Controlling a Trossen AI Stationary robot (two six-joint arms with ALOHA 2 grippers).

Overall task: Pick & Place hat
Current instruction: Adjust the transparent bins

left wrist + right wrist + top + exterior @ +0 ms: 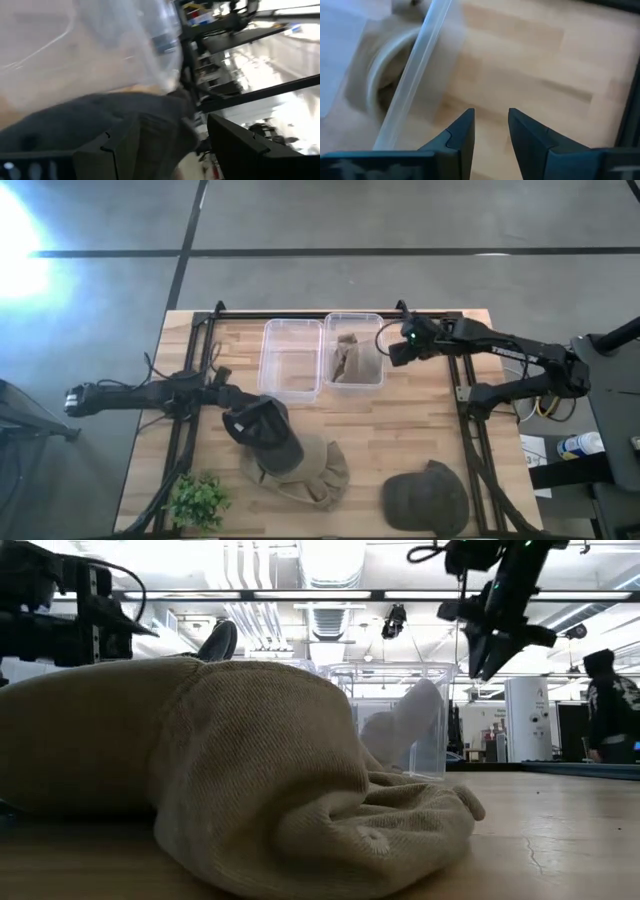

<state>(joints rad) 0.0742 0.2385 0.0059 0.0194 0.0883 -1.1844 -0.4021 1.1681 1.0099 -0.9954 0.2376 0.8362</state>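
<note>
My left gripper (248, 423) is part open at a dark grey hat (268, 436), which overlaps the far left part of a tan hat (305, 470) lying on the table. The tan hat fills the foreground of the low view (250, 790). An olive cap (427, 500) lies at the near right. Another tan hat (350, 358) lies inside the right clear bin (353, 320). My right gripper (393, 352) hangs above the table just right of that bin, fingers pointing down (487, 650), a narrow gap between them (491, 127), holding nothing. My left gripper has the dark grey hat's cloth (150, 125) between its two fingers (117, 145), coming level from the table's left side. The hat spreads beyond the fingers over the tan hat's far left edge. I cannot tell whether it rests on the tan hat or hangs clear of it.
An empty clear bin (292, 358) stands left of the right bin at the table's far middle. A small green plant (197, 500) sits at the near left corner. Black frame rails (462, 395) run along both sides of the table. A person (608, 710) stands in the room beyond.
</note>
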